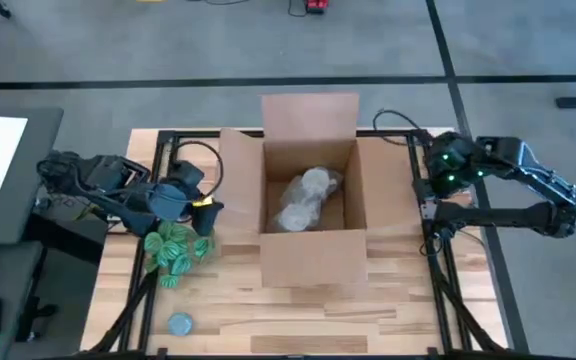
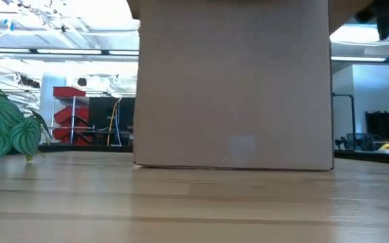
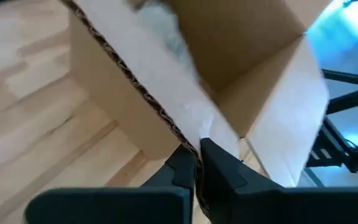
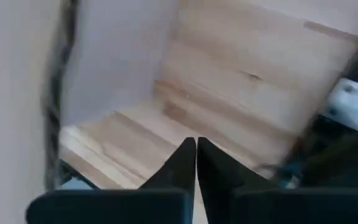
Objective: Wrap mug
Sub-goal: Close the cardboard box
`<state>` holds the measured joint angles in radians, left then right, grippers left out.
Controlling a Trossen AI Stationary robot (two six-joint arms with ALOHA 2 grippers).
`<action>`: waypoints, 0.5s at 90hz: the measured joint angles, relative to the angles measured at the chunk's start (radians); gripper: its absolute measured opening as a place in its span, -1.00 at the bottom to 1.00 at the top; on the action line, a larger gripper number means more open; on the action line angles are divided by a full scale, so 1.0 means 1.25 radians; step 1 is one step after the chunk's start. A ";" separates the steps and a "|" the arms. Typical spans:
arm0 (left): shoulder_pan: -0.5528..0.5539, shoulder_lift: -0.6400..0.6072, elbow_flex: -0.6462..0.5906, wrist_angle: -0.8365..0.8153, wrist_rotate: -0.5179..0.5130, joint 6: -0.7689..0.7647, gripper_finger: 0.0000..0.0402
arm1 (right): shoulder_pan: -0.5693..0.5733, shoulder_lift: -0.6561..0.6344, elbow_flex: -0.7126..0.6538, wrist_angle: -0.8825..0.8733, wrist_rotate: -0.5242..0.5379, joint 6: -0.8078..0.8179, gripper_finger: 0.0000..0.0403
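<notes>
The left gripper [image 3: 196,163] has the edge of the box's left flap between its fingers, and hangs close beside the cardboard box [image 1: 308,195] at its left wall. In the high view it sits just above the green patterned bundle [image 1: 175,248], near the table's left side. The right gripper [image 4: 196,163] is closed and empty, with its arm folded back at the table's right edge, well apart from the work.

The mug [image 1: 304,203] cannot be made out as such. What shows inside the box is a pale, crumpled, wrapped lump on the box floor, and the mug is probably inside it, though the handle and rim are hidden.

The risks follow from that. If the left gripper moves toward the box with the flap between its fingers, it may shove the whole box across the wooden table [image 1: 248,320], since nothing anchors it. A swing low over the green bundle could drag it off the table's left edge. A small grey-blue disc [image 1: 179,323] lies near the front edge and could be knocked off. Reaching blind into the box risks crushing or unwrapping the lump.
</notes>
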<state>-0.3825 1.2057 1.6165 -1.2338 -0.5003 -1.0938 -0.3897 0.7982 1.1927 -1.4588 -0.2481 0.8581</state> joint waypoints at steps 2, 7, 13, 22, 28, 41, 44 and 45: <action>0.000 0.001 0.000 0.022 -0.004 0.018 -1.00 | 0.008 0.000 0.003 0.029 -0.007 0.011 -0.96; 0.000 0.006 0.000 0.071 -0.021 0.063 -1.00 | 0.034 -0.001 0.012 0.112 -0.013 0.041 -0.96; 0.000 0.016 -0.001 0.128 -0.039 0.120 -1.00 | 0.068 -0.002 0.025 0.227 -0.013 0.063 -0.96; 0.000 0.039 -0.001 0.216 -0.061 0.203 -0.97 | 0.115 0.007 0.028 0.374 -0.012 0.070 -0.99; 0.001 0.060 -0.002 0.255 -0.062 0.242 -0.90 | 0.142 0.024 0.028 0.459 -0.008 0.064 -1.00; 0.016 0.106 -0.002 0.298 -0.035 0.271 -0.65 | 0.202 0.088 0.028 0.532 0.017 0.052 -1.00; 0.018 0.116 -0.001 0.301 -0.033 0.280 -0.58 | 0.215 0.107 0.028 0.530 0.024 0.040 -1.00; 0.019 0.119 -0.001 0.301 -0.032 0.282 -0.56 | 0.220 0.113 0.028 0.529 0.026 0.037 -1.00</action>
<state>-0.3590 1.3544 1.6157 -0.8581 -0.5400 -0.7412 -0.1148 0.9391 1.2276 -0.7976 -0.2154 0.9040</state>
